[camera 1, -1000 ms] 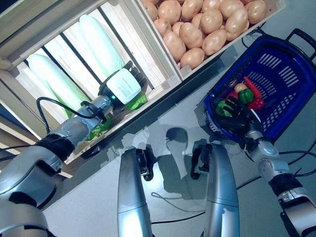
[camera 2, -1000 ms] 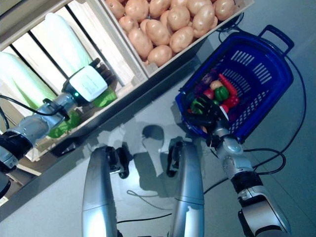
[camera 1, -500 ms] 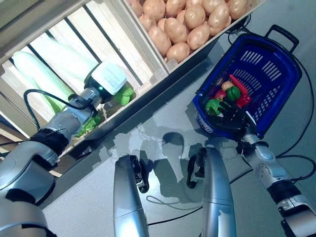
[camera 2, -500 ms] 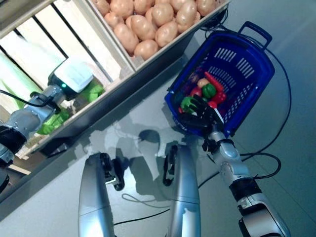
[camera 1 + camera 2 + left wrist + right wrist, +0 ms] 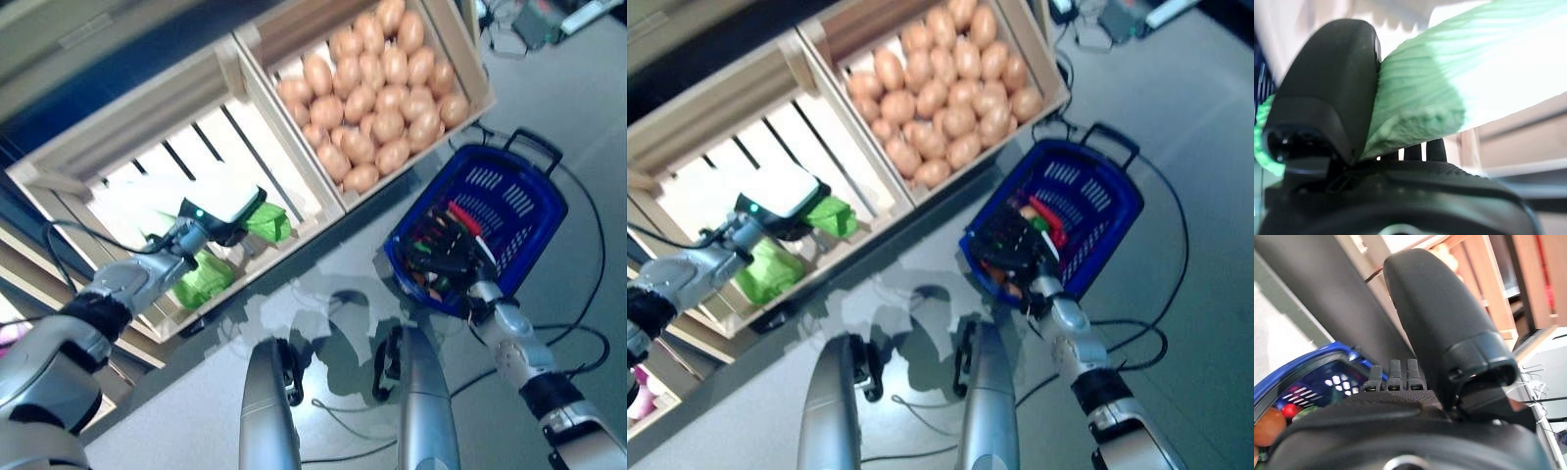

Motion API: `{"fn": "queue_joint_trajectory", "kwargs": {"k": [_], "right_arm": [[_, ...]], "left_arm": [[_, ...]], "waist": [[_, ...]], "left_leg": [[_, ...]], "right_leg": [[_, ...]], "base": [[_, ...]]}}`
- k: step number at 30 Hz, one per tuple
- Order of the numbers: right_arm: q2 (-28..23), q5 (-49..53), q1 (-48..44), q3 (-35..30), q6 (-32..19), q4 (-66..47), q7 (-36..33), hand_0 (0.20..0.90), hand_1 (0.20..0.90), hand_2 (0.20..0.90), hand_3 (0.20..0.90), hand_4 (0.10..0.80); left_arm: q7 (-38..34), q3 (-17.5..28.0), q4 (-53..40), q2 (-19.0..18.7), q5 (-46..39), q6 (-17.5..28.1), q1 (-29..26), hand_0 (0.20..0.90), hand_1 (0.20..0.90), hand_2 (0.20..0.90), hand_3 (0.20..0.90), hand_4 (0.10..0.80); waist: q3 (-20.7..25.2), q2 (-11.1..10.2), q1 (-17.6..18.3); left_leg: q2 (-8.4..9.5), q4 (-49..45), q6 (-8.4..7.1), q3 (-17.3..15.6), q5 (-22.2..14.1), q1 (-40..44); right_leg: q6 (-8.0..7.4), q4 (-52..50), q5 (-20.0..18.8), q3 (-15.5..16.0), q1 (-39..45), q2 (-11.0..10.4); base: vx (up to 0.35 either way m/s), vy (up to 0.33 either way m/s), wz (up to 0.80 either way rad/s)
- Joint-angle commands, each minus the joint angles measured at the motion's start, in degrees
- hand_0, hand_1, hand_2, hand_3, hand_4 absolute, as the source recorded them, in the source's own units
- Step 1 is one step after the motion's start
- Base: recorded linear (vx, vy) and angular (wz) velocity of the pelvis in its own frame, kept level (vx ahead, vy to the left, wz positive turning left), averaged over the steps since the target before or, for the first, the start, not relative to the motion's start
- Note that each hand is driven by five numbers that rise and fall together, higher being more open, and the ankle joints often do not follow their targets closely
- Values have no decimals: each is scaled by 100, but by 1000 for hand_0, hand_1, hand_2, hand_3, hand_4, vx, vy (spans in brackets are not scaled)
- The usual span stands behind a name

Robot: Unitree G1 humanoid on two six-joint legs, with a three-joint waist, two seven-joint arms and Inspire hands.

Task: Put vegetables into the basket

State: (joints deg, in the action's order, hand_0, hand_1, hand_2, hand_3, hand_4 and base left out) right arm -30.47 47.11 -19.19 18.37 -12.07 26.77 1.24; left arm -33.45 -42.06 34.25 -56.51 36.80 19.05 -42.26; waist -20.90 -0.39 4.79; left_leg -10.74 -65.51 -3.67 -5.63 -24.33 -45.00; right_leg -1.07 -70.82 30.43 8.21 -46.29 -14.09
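Observation:
My left hand (image 5: 221, 206) reaches into the wooden stand's left crate (image 5: 227, 80). In the left wrist view its thumb (image 5: 1332, 93) and the fingers under it close round the leafy end of a long pale green cabbage (image 5: 1449, 83), whose green tip shows beside the hand (image 5: 266, 223). The blue plastic basket (image 5: 537, 208) stands on the floor at the right. It holds a long red pepper (image 5: 462, 217), a green vegetable (image 5: 1039, 225) and a tan round one (image 5: 434, 293). My right hand (image 5: 446, 257) hovers over the basket's near rim (image 5: 1298, 377) with straight fingers, holding nothing.
The slanted wooden stand (image 5: 331, 201) runs across the back, its front edge just left of the basket. Grey floor (image 5: 588, 323) lies in front of the stand and round the basket.
The whole picture has shifted and drawn back, so the camera has moved. My left hand stays on the cabbage in the crate. My right hand stays over the basket's near rim.

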Motion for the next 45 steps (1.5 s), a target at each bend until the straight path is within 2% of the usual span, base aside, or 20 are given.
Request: {"fn": "queue_joint_trajectory", "kwargs": {"k": [1,3,4,5,9,11,13,14,16,20,26,29,32,37,45], "right_arm": [[71,-542,72,-318,-996,-678,351,900,900,900,900,800],[192,-943,194,-346,-1125,-753,538,900,900,900,900,800],[245,-1119,244,-356,-1173,-838,732,900,900,900,900,800],[263,-1196,271,-359,-1163,-895,851,900,900,900,900,800],[326,-1480,336,-352,-1010,-1115,1003,900,900,900,900,800],[344,-1371,269,-334,-735,-1172,1211,900,900,900,900,800],[428,-1243,190,-286,-385,-1165,1450,900,900,900,900,800],[443,-1212,175,-279,-290,-1153,1506,900,900,900,900,800],[525,-1109,110,-263,233,-1109,1752,900,900,900,900,800],[606,-937,-51,-152,962,-995,2113,900,900,900,900,800],[902,-507,-375,35,1641,-956,1995,900,900,900,900,800],[1005,-514,-528,160,1868,-933,1890,900,900,900,900,800],[1072,-511,-648,277,1920,-939,1742,900,900,900,900,800],[1071,-638,-763,363,1969,-1047,1579,900,900,900,900,800],[849,-907,-1062,413,2102,-1207,1379,900,900,900,900,800]], "left_arm": [[-668,1119,-467,-186,-1176,603,-12,300,300,300,300,400],[-486,1731,-707,226,-1653,1027,479,300,300,300,300,400],[-236,2112,-856,623,-1865,1487,799,300,300,300,300,400],[-43,2306,-981,843,-1936,1677,974,300,300,300,300,400],[773,2716,-1383,1486,-2751,2246,1471,300,300,300,300,400],[1594,2901,-1603,1768,-3806,2426,1608,300,300,300,300,400],[2442,3026,-1797,2088,-4716,2372,1673,300,300,300,300,400],[2648,3050,-1822,2130,-4989,2372,1687,300,300,300,300,400],[3540,3145,-2045,2492,-6074,2066,1832,300,300,300,300,400],[4290,3184,-2203,2963,-7337,1575,1969,300,300,300,300,400],[4457,2952,-2191,3444,-7766,1239,2014,300,300,300,300,400],[4464,2806,-2154,3631,-7767,1140,1954,300,300,300,300,400],[4543,2624,-2117,3734,-7726,1001,1889,300,300,300,300,400],[4715,2437,-2126,3736,-7507,826,1999,300,300,300,300,400],[4916,2108,-2111,3512,-6979,639,1991,300,300,300,300,400]], "waist": [[603,134,-103],[713,88,-187],[821,47,-255],[878,30,-284],[1078,-5,-373],[1215,-35,-416],[1281,-57,-451],[1291,-61,-457],[1449,-104,-503],[1627,-156,-547],[1847,-203,-639],[1913,-225,-655],[1949,-233,-671],[2000,-221,-707],[2011,-217,-721]], "left_leg": [[236,1202,756,-434,64,984],[293,1642,738,-470,159,1461],[318,1985,689,-486,240,1806],[324,2152,668,-494,293,1987],[382,2878,612,-494,581,2718],[441,3471,554,-504,816,3186],[503,3992,515,-487,1008,3626],[517,4067,511,-475,1041,3685],[591,4755,487,-529,1267,4175],[675,5769,403,-543,1667,4829],[749,6925,328,-487,2130,5349],[771,7051,321,-491,2116,5380],[795,7051,329,-461,2084,5355],[810,7051,356,-506,2013,5399],[829,7051,381,-468,1945,5472]], "right_leg": [[258,1270,-803,-187,798,29],[205,1706,-866,-43,1305,-13],[147,2044,-934,109,1668,-69],[128,2230,-983,199,1869,-90],[38,3030,-1250,461,2657,-62],[-41,3728,-1461,543,3158,68],[-90,4319,-1640,597,3645,214],[-96,4404,-1668,604,3716,236],[-150,5112,-1852,714,4241,368],[-186,6190,-2200,837,4972,605],[-199,7239,-2647,951,5505,856],[-213,7581,-2821,1019,5657,923],[-217,7582,-2820,1031,5641,941],[-206,7582,-2804,1056,5635,961],[-185,7582,-2777,1006,5689,989]], "base": [[76,-53,9],[107,-69,5],[150,-82,3],[122,-67,4],[107,-43,9],[112,-39,6],[92,-39,-3],[90,-31,-6],[126,-29,-1],[115,-28,3],[32,-22,-2],[-12,-16,6],[-18,-1,5],[0,0,0],[0,0,0]]}}
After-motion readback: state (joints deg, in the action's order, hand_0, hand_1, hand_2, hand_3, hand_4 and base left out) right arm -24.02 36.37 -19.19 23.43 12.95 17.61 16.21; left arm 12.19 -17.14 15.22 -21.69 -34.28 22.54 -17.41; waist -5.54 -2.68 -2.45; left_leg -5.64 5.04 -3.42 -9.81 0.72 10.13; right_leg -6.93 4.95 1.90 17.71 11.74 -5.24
